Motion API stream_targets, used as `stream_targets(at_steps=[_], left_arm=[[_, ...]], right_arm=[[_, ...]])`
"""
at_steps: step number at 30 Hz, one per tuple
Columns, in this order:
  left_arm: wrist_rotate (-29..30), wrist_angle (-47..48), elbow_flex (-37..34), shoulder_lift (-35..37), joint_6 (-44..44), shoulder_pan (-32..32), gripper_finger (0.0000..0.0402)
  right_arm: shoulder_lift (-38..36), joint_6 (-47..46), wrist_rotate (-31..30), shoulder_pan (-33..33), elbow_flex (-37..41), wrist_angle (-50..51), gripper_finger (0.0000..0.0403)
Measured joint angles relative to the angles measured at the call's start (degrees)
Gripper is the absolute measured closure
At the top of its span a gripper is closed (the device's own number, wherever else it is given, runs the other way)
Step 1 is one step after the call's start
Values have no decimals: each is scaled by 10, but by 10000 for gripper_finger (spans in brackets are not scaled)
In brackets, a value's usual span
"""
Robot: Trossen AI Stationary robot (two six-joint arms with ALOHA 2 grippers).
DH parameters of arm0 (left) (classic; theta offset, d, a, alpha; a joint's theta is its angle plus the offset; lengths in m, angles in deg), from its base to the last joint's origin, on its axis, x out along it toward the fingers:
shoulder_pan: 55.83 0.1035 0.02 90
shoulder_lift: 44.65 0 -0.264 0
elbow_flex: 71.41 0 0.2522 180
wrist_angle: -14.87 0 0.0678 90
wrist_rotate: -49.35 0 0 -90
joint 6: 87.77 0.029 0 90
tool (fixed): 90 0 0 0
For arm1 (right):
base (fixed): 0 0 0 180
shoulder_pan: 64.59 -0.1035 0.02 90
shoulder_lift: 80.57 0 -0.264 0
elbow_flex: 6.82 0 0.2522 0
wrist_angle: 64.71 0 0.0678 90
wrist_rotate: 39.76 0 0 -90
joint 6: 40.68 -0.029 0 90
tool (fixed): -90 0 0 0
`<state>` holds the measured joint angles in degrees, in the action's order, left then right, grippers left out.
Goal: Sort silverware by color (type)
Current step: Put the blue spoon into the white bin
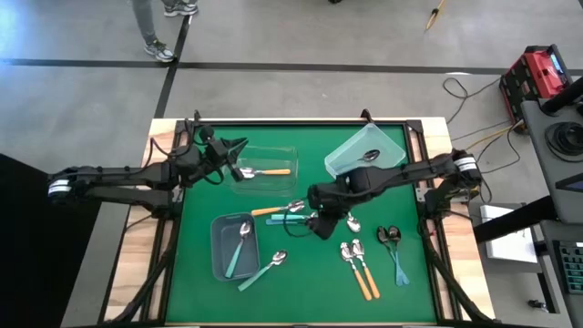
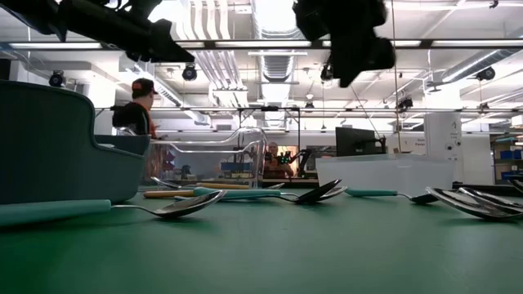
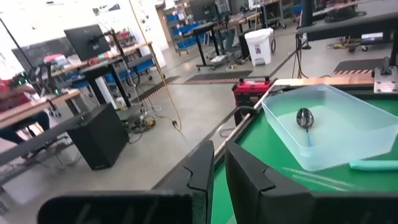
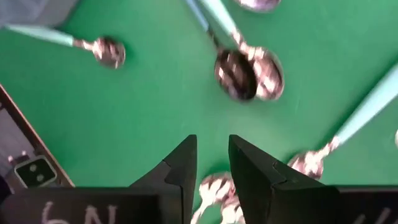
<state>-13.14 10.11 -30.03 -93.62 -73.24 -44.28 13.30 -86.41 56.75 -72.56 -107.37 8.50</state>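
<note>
1. A green bench (image 1: 301, 273) seen from above carries scattered small spoons and three bins; the clear bin (image 1: 264, 169) near the far edge serves as landmark.
2. The left hand (image 1: 235, 157) hangs at the clear bin's left end, fingers (image 3: 202, 171) together and holding nothing; an orange-handled spoon (image 1: 264, 171) lies inside that bin.
3. To the right of the clear bin a pale blue bin (image 1: 366, 151) sits tilted, with one spoon (image 1: 371, 155) in it.
4. The right hand (image 1: 321, 224) hovers on the near side of the clear bin, over the bench's middle; its fingers (image 4: 183, 168) stand a little apart, gripping nothing.
5. Just beside it lie an orange-handled spoon (image 1: 273, 210) and a teal spoon (image 1: 290, 218).
6. Nearer than the clear bin, a grey bin (image 1: 235, 246) holds a teal spoon (image 1: 240, 248); another teal spoon (image 1: 264, 270) lies beside it.
7. Farther right lie two orange-handled spoons (image 1: 363, 271) and two blue-handled spoons (image 1: 397, 255).
</note>
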Motion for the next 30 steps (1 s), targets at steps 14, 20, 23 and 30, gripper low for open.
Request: stream_targets(at_steps=[14,20,23,30], left_arm=[[0,-35,6,0,45,1,379],[4,-34,8,0,57,1,379],[5,-34,8,0,62,1,379],[5,-34,8,0,75,1,379]], right_arm=[[-1,-154,61,-69,81,68,331],[-23,-184,91,-76,141,69,331],[-51,-208,92,-76,173,69,331],[-152,-299,87,-76,257,65,331]])
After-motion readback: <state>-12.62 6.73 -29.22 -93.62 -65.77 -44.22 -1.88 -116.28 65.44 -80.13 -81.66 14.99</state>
